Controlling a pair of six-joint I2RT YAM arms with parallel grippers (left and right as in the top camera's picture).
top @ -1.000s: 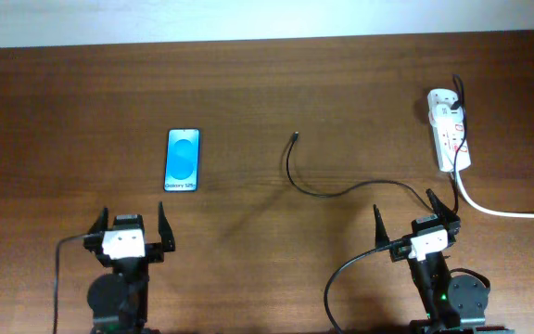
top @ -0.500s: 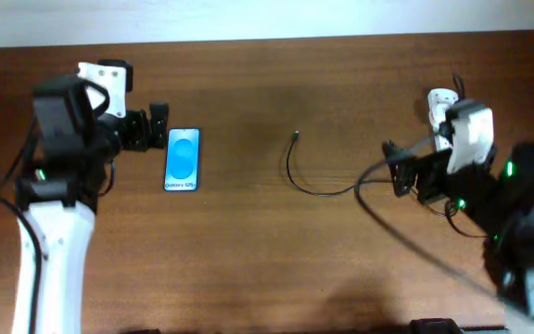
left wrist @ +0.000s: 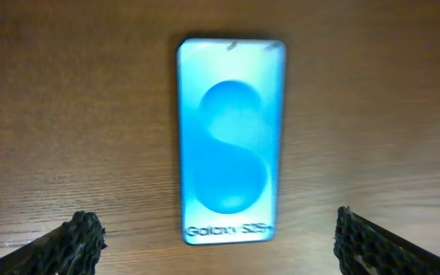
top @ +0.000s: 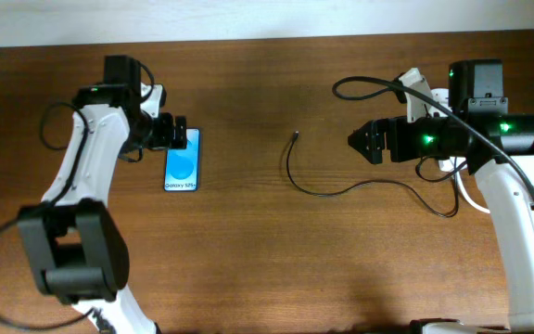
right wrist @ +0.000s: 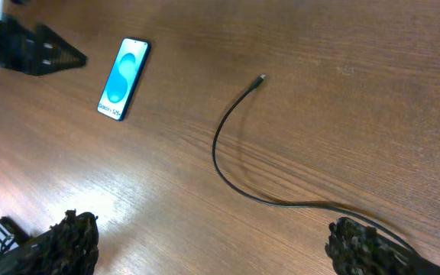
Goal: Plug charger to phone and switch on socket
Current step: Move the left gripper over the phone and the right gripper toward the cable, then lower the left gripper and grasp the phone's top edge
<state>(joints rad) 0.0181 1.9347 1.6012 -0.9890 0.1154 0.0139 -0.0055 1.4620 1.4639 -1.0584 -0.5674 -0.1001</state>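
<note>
The phone [top: 183, 160] lies flat on the wooden table, blue screen up; it also shows in the left wrist view [left wrist: 231, 141] and the right wrist view [right wrist: 124, 78]. My left gripper [top: 171, 133] hovers open over the phone's far end, its fingers wide apart in the left wrist view [left wrist: 220, 243]. The charger [top: 318, 188] curves across the table's middle, its plug tip [top: 295, 136] free; it shows in the right wrist view [right wrist: 231, 168]. My right gripper [top: 364, 141] is open and empty, above the table right of the plug tip. The socket [top: 452, 165] is mostly hidden under my right arm.
The socket's thick white cord [top: 476, 199] runs off to the right under my right arm. A black robot cable [top: 369, 85] loops above the right arm. The table's far edge meets a white wall at the top.
Both arms have risen from their rest poses at the front edge and reached out. The left gripper came over the phone. The right gripper swung left over the socket toward the cable.
</note>
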